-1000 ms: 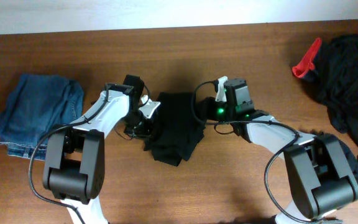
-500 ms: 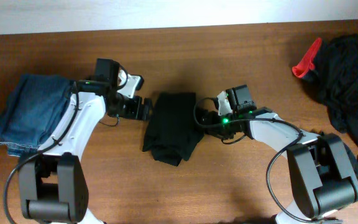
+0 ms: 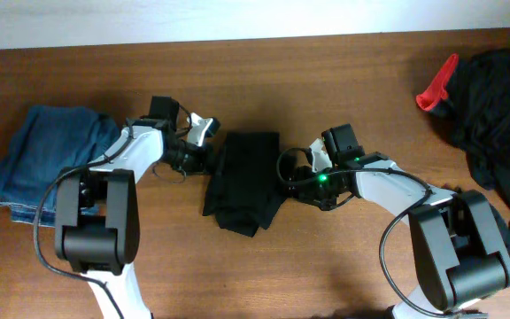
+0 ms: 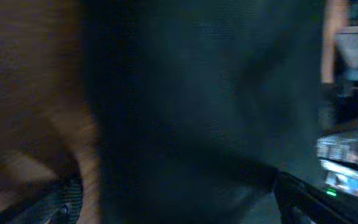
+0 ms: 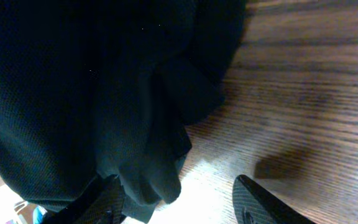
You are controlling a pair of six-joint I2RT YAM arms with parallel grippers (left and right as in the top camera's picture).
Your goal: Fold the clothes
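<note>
Folded black garment (image 3: 246, 182) at centre of tabletop (image 3: 343, 80); left fingers (image 4: 58, 202) spread wide beside it, right fingers (image 5: 260, 202) parted opposite, neither gripping it

1. No text, label, brand, number or sign can be read in any of the three views
2. The left wrist view is too blurred to tell whether the black fabric (image 4: 197, 106) carries any marking
</note>
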